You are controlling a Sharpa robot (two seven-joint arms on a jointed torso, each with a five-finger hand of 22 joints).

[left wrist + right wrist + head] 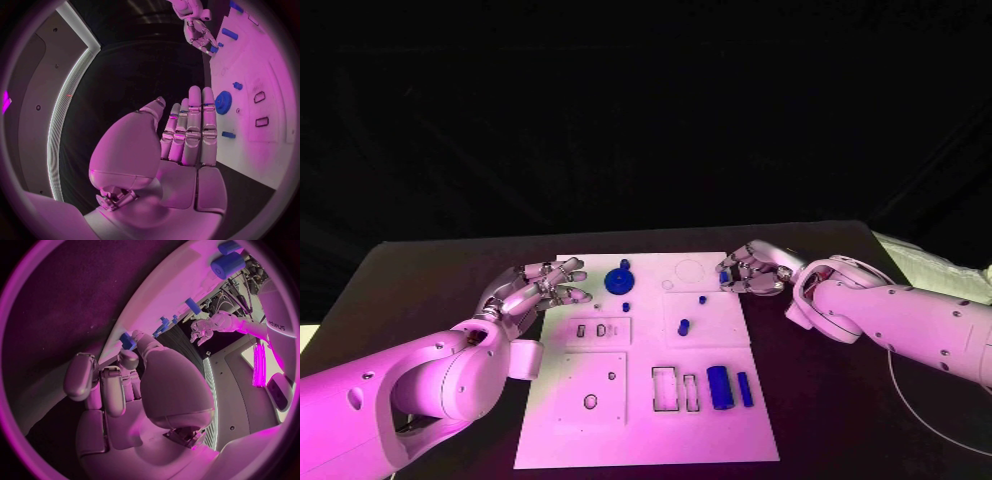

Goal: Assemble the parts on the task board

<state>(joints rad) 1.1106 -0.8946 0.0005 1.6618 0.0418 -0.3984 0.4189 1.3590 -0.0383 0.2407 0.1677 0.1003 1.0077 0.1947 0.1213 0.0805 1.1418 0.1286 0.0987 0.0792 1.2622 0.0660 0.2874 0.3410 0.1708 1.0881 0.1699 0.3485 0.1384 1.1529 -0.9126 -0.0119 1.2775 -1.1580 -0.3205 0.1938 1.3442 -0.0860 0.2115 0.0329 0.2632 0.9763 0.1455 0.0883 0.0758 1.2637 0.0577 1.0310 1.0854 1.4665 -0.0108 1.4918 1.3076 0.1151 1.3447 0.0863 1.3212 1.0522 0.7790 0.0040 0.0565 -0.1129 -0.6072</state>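
Board [589, 420] lies mid-frame on the black worktop [430, 280]. The blue gear [619, 279] sits in the board's upper-left part, just right of the left robot hand [538, 288], which hovers at the board's left edge. In the left wrist view this hand [187, 135] has fingers straight and pressed side by side, holding nothing; the gear [223, 102] lies just off the fingertips, apart from them.

Right robot hand [750, 270] sits at the board's upper-right edge with fingers curled in. A small blue piece [702, 298] lies just lower-left of it; whether the fingers pinch anything cannot be told. The right wrist view shows the hand [125, 385] curled, with a blue bit [127, 340] near the fingertips, contact unclear.

Blue peg [684, 326] lies mid-board, long axis roughly up-down in frame, between the hands and nearer the right one. Large blue cylinder [718, 387] and thin blue bar [746, 389] lie lower right, long axes up-down, beside the rectangular slots [675, 389], well below both hands.

Judgement: the gear is the left hand's nearest target, reached by moving right; nothing looks seated yet.
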